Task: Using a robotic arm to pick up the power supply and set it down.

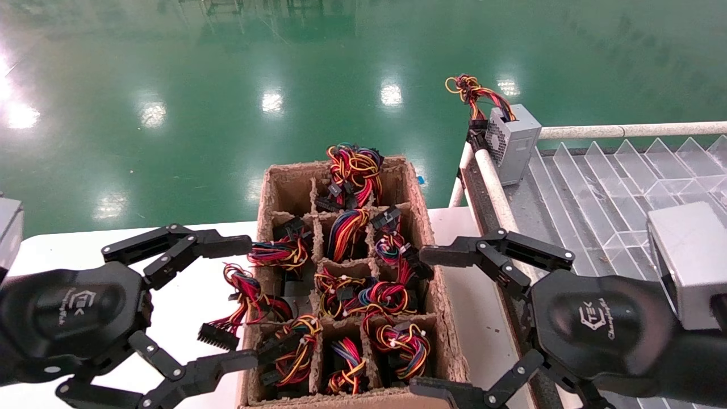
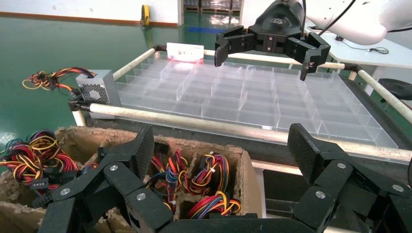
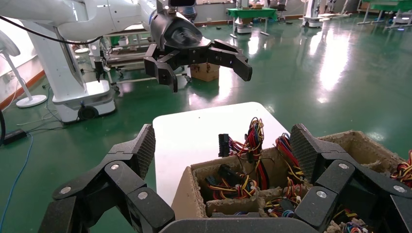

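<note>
One power supply (image 1: 511,142), a grey vented box with red and yellow wires, stands on the far corner of the clear divided tray (image 1: 613,187); the left wrist view shows the power supply (image 2: 97,90) there too. Several more sit in a pulp carton (image 1: 284,176), showing mostly their wire bundles (image 1: 346,227). My left gripper (image 1: 247,302) hangs open at the carton's left side, its fingers wide over the white table. On the carton's right side my right gripper (image 1: 423,321) is open too (image 3: 223,145). Neither holds anything.
The carton rests on a white table (image 1: 193,301). One loose bundle with a black connector (image 1: 218,335) spills over the carton's left wall. A white pipe rail (image 1: 625,130) frames the tray. A smooth grey block (image 1: 690,261) sits on my right wrist. Green floor lies beyond.
</note>
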